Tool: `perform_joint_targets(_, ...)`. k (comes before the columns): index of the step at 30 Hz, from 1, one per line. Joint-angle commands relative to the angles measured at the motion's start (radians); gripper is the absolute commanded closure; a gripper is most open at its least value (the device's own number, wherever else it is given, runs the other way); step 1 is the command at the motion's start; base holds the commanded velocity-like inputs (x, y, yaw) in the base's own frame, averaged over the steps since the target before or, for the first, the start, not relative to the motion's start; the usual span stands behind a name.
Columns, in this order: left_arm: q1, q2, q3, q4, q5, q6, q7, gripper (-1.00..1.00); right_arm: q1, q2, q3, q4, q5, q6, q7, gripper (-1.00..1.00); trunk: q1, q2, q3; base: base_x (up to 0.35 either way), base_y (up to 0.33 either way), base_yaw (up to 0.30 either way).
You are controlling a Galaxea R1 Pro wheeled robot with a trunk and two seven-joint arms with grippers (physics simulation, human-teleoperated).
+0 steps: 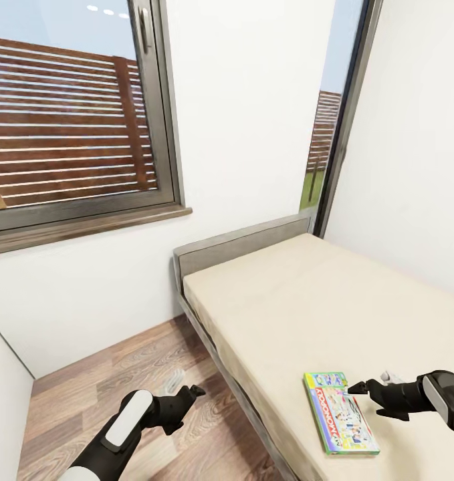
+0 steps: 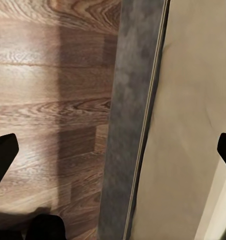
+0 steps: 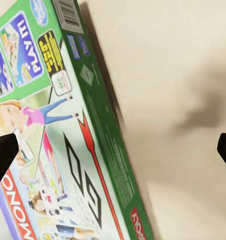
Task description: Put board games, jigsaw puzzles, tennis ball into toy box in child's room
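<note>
I'm facing the white-walled corner of the room with its window (image 1: pixel 73 113), wood-plank floor (image 1: pixel 120 381) below. The bed (image 1: pixel 307 300) runs along the wall, grey frame, beige mattress. The Monopoly board game (image 1: pixel 339 413) lies flat on the mattress near its edge. My right gripper (image 1: pixel 362 386) hangs at the box's far corner, jaws spread wide, holding nothing. My left gripper (image 1: pixel 194 390) hangs over the floor beside the bed frame, jaws likewise released

White-green Monopoly board game (image 1: pixel 340 413) lies flat on the bed (image 1: pixel 307 307).
</note>
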Motion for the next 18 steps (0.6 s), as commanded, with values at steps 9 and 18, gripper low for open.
perform_joint_targets(9, 0.0, 0.0, -0.001, -0.003, 0.011, 0.0, 0.01, -1.0, 0.0, 0.0, -0.002, 0.0, -0.008, 0.007, -0.004, -1.0, 0.0, 0.0, -0.001, 0.0, 0.0, 0.0)
perform_joint_targets(18, 0.0, 0.0, -0.001, -0.004, 0.011, 0.0, 0.01, -1.0, 0.0, 0.0, -0.002, 0.0, -0.008, 0.007, -0.004, -1.0, 0.0, 0.0, -0.001, 0.0, 0.0, 0.003)
